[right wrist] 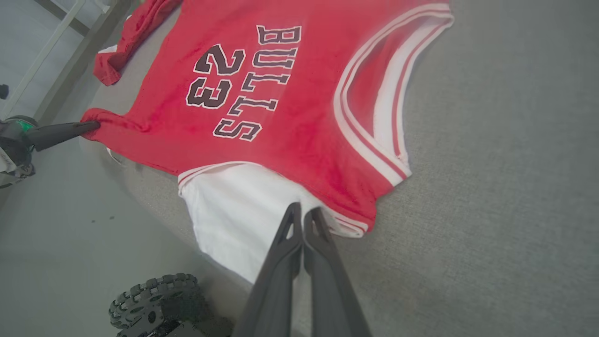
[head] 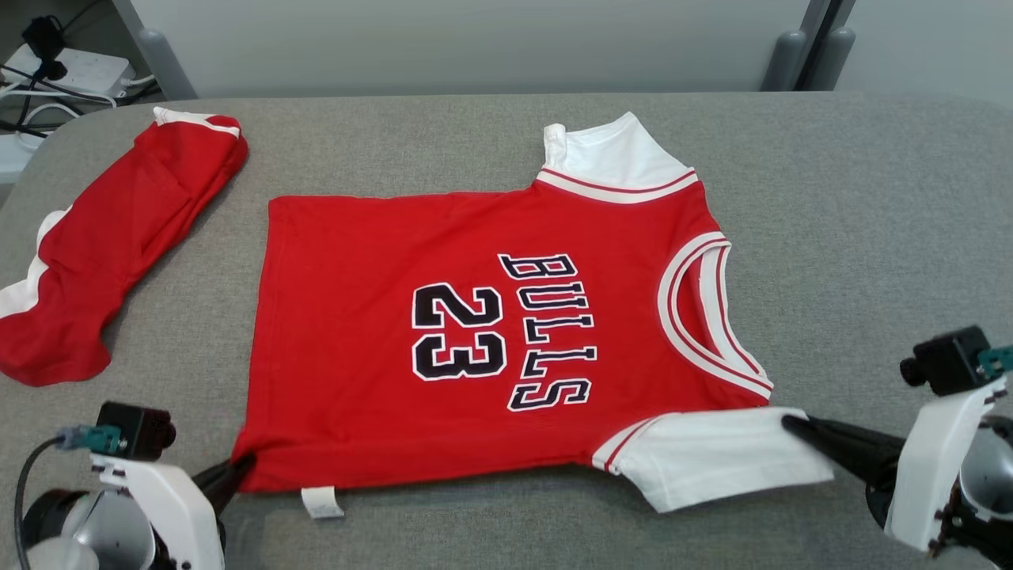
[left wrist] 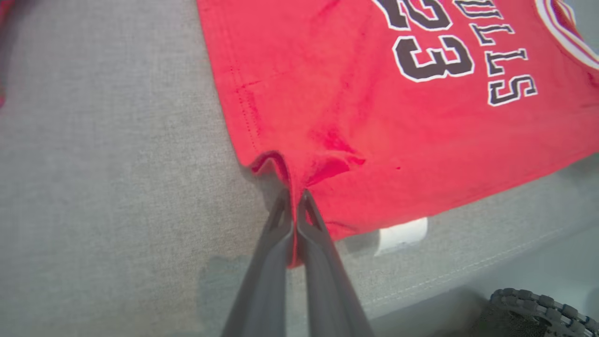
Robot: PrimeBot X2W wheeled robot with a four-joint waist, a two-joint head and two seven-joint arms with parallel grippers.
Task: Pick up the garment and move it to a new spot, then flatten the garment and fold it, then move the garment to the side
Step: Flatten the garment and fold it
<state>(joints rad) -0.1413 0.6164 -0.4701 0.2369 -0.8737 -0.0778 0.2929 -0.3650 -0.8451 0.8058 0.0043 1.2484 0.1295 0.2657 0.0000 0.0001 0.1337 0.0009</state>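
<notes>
**Gripping the near edge, ready to fold**

Your jersey (head: 475,332) lies spread face up in the middle of the table (head: 870,237), hem toward your left and collar toward your right. The left gripper (head: 240,465) has its fingers pressed together on the near hem corner. In the left wrist view red cloth shows pinched between them, with a small pucker just beyond the tips. The right gripper (head: 791,422) is likewise closed, on the near white sleeve (head: 712,455) beside the shoulder seam.

Flattening looks about done, so I judge the fold to be the step in hand. Next you would lift both grips together and carry the near edge over toward the far edge. Keep the two ends level so the cloth does not skew or drag.

How much sleeve cloth the right fingers have caught is hard to make out. The white tag (head: 322,502) by the hem is too small to read. The far sleeve looks partly tucked. A second red garment (head: 119,245) lies bunched at the far left, its shape unclear.
</notes>
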